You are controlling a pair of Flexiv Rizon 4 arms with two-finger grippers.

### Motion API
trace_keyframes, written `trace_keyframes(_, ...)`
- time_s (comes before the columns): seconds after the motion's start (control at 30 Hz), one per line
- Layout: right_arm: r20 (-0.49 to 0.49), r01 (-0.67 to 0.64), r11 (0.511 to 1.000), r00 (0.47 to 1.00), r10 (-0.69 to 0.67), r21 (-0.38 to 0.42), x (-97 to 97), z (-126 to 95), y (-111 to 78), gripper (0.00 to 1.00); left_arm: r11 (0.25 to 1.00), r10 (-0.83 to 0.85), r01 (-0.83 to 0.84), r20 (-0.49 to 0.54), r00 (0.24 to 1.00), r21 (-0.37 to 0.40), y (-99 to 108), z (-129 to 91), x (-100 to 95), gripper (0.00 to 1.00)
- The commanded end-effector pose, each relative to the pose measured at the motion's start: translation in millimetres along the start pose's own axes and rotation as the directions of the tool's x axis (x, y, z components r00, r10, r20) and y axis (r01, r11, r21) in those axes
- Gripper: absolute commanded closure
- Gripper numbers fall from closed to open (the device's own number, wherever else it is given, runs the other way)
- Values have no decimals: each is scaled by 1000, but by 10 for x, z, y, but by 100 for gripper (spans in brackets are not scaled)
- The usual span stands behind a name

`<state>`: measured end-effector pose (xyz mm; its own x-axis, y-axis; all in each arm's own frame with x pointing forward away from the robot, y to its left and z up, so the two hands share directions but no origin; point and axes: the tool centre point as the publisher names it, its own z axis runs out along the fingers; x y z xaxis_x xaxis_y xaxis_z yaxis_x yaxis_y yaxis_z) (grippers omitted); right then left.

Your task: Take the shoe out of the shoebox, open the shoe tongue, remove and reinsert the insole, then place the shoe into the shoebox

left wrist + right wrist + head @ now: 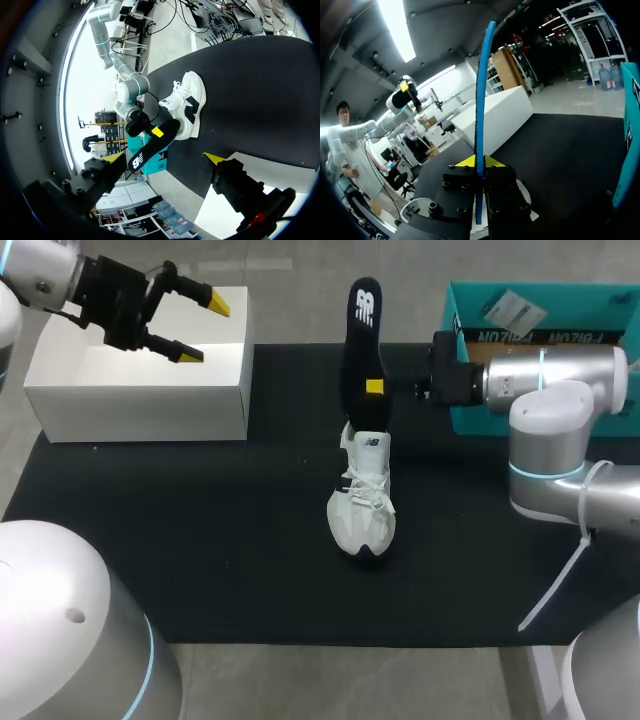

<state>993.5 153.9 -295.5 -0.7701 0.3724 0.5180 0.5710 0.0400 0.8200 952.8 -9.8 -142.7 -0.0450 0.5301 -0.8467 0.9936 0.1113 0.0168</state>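
A white sneaker (364, 495) lies on the black mat (200, 540) near the middle, toe toward the front edge. A dark insole (362, 350) stands upright out of its opening, and my right gripper (374, 388) is shut on it partway up. In the right wrist view the insole (481, 100) shows edge-on as a thin blue strip between the yellow tips of that gripper (479, 161). My left gripper (196, 328) hangs open above the white shoebox (140, 380) at the back left, nothing between its fingers. From the left wrist, the left gripper (167, 157) looks toward the sneaker (187, 102) and insole (152, 142).
A teal box (540, 335) stands at the back right behind my right arm. The mat's front and left parts are bare.
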Motion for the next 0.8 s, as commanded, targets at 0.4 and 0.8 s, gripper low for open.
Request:
trace_keyframes(0.4,31,-28,999,999,29,-20,-6,19,-418,100,1000,0,0,-5,1000,2,7,-1,-4,0)
trace_keyframes(0.8,34,-89,996,995,90,-29,-13,75,-683,100,1000,0,0,-5,1000,2,7,-1,-4,0)
